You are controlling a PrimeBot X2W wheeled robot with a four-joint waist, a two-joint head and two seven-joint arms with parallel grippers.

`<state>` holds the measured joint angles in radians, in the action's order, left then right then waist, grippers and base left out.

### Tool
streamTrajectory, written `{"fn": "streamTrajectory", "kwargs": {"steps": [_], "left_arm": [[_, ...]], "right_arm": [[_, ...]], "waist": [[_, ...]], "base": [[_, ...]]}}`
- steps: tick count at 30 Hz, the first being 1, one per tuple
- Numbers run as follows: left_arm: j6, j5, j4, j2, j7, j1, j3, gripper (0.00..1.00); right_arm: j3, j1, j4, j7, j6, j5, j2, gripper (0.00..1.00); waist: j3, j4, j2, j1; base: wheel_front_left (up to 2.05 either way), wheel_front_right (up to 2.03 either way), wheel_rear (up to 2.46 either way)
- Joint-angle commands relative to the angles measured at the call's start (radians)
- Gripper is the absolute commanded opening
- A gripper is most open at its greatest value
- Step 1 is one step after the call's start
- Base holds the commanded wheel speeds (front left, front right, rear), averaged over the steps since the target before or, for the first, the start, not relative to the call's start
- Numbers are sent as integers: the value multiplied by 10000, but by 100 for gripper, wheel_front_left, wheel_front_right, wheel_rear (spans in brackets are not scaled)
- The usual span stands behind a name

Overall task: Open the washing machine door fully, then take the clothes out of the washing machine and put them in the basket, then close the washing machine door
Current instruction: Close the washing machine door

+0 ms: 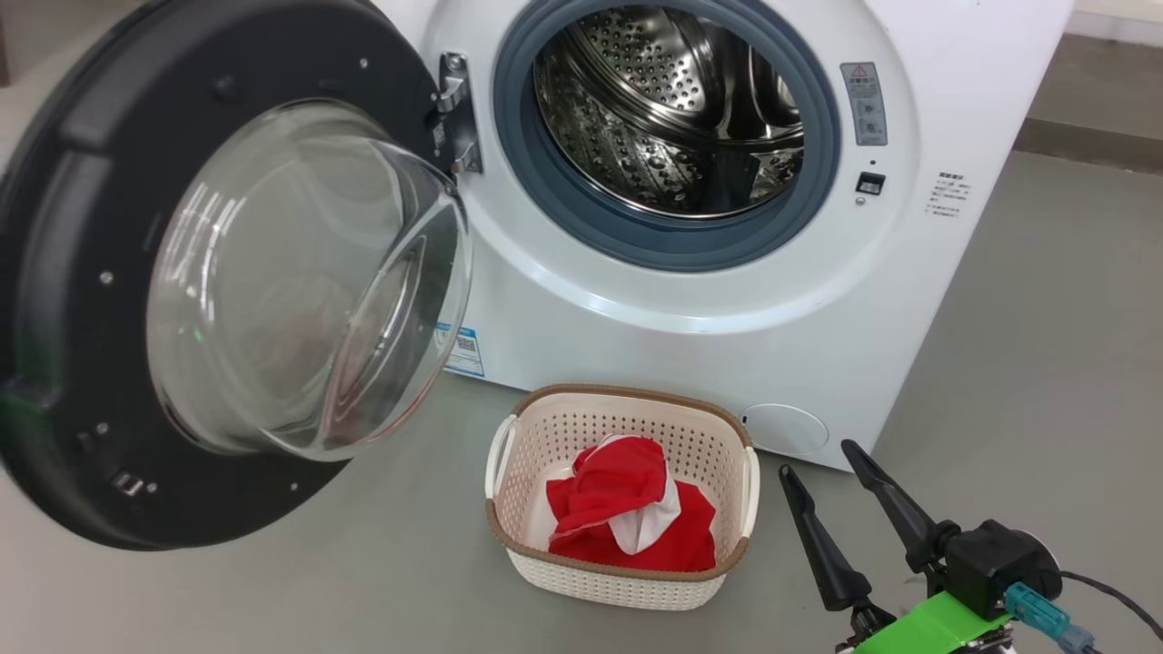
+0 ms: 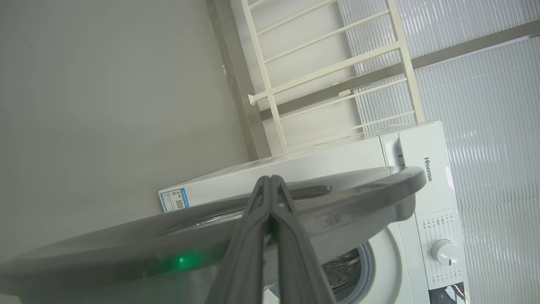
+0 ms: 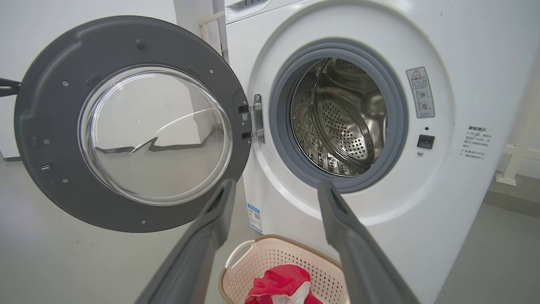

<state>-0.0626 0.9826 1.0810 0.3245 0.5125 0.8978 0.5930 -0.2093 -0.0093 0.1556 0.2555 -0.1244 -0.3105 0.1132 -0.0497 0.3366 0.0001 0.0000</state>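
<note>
Head view: red white-trimmed clothes (image 1: pixel 627 509) crumpled inside cream perforated basket (image 1: pixel 618 590)

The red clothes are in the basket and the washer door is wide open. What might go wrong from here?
1. The shut left gripper is close behind the smooth outer side of the washing machine door. Pushing with such narrow tips, it may slip off.
2. The open right gripper stands in front of the washing machine, beside the basket. The closing door could strike it.
</note>
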Motion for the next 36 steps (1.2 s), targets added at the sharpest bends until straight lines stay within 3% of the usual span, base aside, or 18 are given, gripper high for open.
{"fn": "streamTrajectory", "kwargs": {"steps": [1, 9, 22, 30, 36], "left_arm": [[-162, 216, -272, 58, 389, -234, 34, 0], [-442, 731, -839, -484, 1275, -482, 80, 0], [-513, 1163, -2572, -1679, 2089, -1647, 2, 0], [-249, 1807, -4283, -2484, 2694, -2260, 19, 0], [88, 2325, -5482, -2703, 3111, -2719, -307, 0]], "right_arm": [[-220, -357, -166, 63, -63, -126, 57, 100], [-334, -380, -78, 63, -63, -174, -44, 100], [-318, -378, -36, 63, -63, -189, -191, 100], [-268, -389, -15, 63, -63, -231, -177, 100], [-265, -432, -10, 63, -63, -218, -213, 100]], "waist": [[-42, 115, -1, 0], [-93, 294, -1, 0], [-18, 326, -1, 0], [30, 243, -1, 0], [93, 169, -1, 0]], "base": [[0, 0, 0], [0, 0, 0], [0, 0, 0], [0, 0, 0], [0, 0, 0]]}}
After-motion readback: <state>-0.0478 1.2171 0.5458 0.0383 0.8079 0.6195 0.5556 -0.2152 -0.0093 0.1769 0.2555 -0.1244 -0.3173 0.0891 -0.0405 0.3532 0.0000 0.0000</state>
